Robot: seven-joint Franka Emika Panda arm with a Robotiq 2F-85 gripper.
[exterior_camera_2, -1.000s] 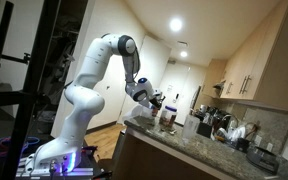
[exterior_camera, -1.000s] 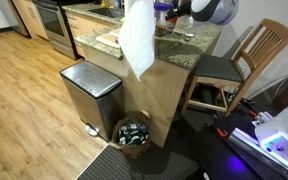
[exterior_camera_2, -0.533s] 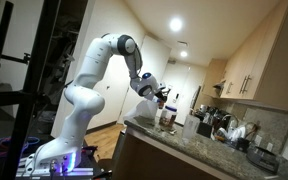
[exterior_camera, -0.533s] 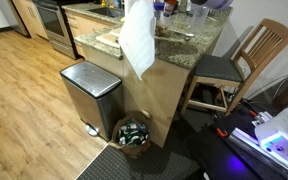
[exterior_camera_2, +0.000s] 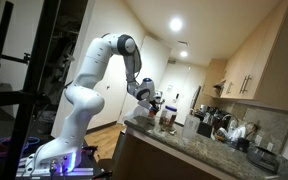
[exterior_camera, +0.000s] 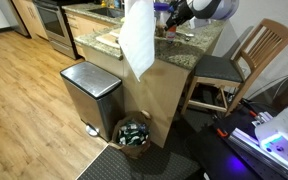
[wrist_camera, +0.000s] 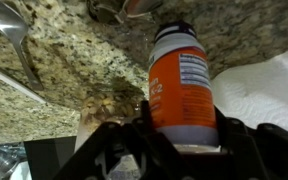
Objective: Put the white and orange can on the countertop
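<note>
White and orange can (wrist_camera: 181, 85) sits between the two dark fingers of the gripper (wrist_camera: 184, 140), which are drawn in against its lower sides and grip it. Its dark top points away from the wrist camera toward the countertop (wrist_camera: 64, 70). Whether the far end touches the speckled granite cannot be told.

A white cloth (wrist_camera: 269, 90) lies just beside the can on one side. On the other side a metal utensil (wrist_camera: 9, 35) rests on the stone, well apart from it. A rounded glass item (wrist_camera: 129, 8) stands beyond the can's top, at the frame edge. A jar with brown contents sits on the granite right beside the can.

In an exterior view the gripper (exterior_camera: 176, 14) hangs over the countertop (exterior_camera: 206, 38) among small containers that are too blurred to name, and the white cloth (exterior_camera: 137, 40) drapes over the counter's edge. Below that edge stand a brushed-steel bin (exterior_camera: 89, 85) and a brown paper bag (exterior_camera: 134, 132), and a wooden chair (exterior_camera: 249, 55) stands at the counter's end. In an exterior view the arm reaches across the counter, with the gripper (exterior_camera_2: 149, 97) low above it.
</note>
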